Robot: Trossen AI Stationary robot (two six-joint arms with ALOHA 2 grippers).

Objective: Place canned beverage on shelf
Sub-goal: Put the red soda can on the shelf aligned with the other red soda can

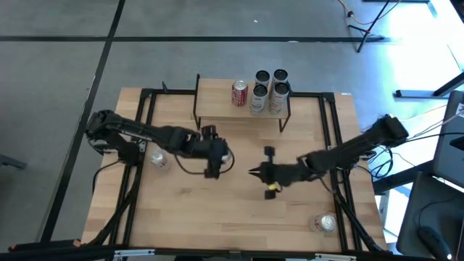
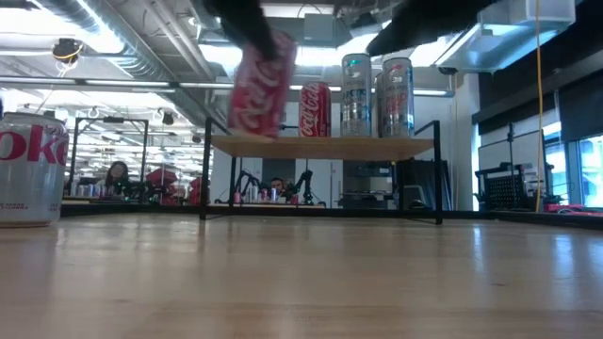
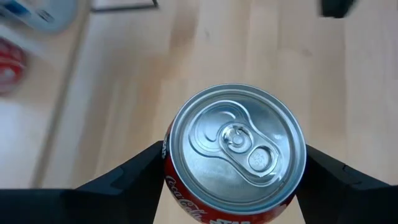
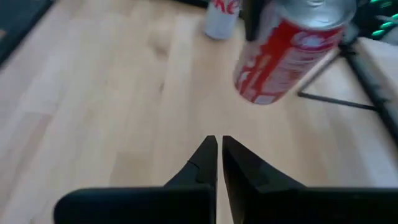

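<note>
Fingers first: the left gripper (image 3: 233,186) is clamped on a red can (image 3: 235,152), one dark finger pressing each side, the silver lid with its pull tab filling the middle of the left wrist frame. In the high view that gripper (image 1: 220,154) sits left of centre over the surface (image 1: 239,210). The low view shows the red can (image 2: 260,85) tilted and lifted clear of the wood, in the upper left of centre, level with the shelf top.

Right gripper (image 4: 219,155) next: fingers together with only a thin slit between them, holding nothing, pointing across bare wood. In the high view it (image 1: 255,172) is just right of centre, close to the left one. Its wrist frame catches the tilted red can (image 4: 286,53) at upper right.

Two spare cans stand on the surface in the high view: one (image 1: 159,157) at left under the left arm, one (image 1: 325,222) at lower right.

Farthest back, the shelf (image 1: 217,105) stands at upper centre. On its plank are a Coke can (image 1: 240,93) and four silver cans (image 1: 270,90) in a cluster to the right. The low view shows the plank (image 2: 320,145) on thin black legs, with the cans upright on it.
</note>
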